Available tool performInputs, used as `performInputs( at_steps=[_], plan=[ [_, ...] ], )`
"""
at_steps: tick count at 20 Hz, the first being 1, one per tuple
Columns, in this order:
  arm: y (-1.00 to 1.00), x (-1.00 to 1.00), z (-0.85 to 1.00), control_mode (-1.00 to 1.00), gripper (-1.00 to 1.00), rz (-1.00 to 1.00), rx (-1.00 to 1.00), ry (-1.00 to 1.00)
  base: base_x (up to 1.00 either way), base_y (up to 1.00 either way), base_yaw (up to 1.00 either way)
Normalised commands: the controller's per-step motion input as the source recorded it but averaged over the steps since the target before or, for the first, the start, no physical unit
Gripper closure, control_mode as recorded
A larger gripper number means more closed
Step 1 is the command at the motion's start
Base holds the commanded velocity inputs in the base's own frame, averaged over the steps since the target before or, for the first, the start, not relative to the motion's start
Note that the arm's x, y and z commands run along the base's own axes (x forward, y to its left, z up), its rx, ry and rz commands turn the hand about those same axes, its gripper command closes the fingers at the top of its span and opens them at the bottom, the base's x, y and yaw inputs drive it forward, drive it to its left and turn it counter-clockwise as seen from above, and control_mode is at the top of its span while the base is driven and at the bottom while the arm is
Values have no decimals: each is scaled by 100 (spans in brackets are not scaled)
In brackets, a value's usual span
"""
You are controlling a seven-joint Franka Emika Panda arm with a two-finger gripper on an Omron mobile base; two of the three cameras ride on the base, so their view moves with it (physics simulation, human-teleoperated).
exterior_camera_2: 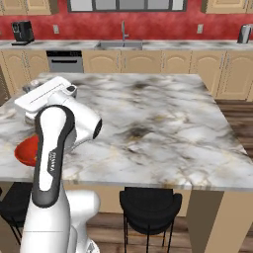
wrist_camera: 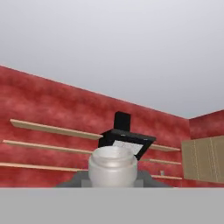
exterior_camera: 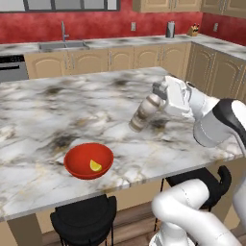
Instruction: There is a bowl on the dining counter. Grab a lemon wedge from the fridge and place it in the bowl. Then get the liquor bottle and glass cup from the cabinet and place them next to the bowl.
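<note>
- The white arm's two-finger gripper (exterior_camera: pixel 161 93) hangs above the large dining counter (exterior_camera: pixel 57 103) with its white-grey veined marble top, toward the 3 o'clock side of the left base view.
- The claw is clamped on the small pale whitish-grey liquor bottle (exterior_camera: pixel 145 111) with a rounded body and narrow neck; the grip is at the neck end.
- The bottle is tilted, its neck toward 1 o'clock at the hand and its base toward 7 o'clock, above the marble; whether the base touches the top cannot be told.
- In the hand view the bottle (wrist_camera: pixel 113 168) sits at 6 o'clock, seen end-on as a round pale jar shape.
- The shallow round red bowl (exterior_camera: pixel 89 160) rests on the counter at 7 o'clock from the bottle, near the front edge, apart from the bottle.
- The tiny yellow lemon wedge (exterior_camera: pixel 95 166) lies inside the bowl, toward its 5 o'clock side.
- In the right base view a red sliver of the bowl (exterior_camera_2: pixel 27 150) shows at 9 o'clock, beside the arm's white and dark upper link, on the same counter (exterior_camera_2: pixel 163 113).
- Behind the bottle in the hand view, plain light-wood shelf boards (wrist_camera: pixel 52 129) run across a red wall, with a black range hood (wrist_camera: pixel 127 135) at centre.
- A steel sink with a tall tap (exterior_camera: pixel 62 43) sits in the far wall counter at 11 o'clock of the left base view.
- Black round stools (exterior_camera: pixel 84 221) stand under the counter's near edge at 6 o'clock.
</note>
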Motion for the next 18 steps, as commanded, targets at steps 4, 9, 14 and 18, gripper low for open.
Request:
performInputs(
  at_steps=[4,9,14,18],
  plan=[
    [0,0,-2,-100,100,-2,-20,18,0,0,0],
    [-2,4,-10,-100,100,-4,-15,9,0,0,0],
    [-3,21,-40,-100,100,0,-14,1,0,0,0],
    [-6,35,-63,-100,100,7,-14,-1,0,0,0]
  ],
)
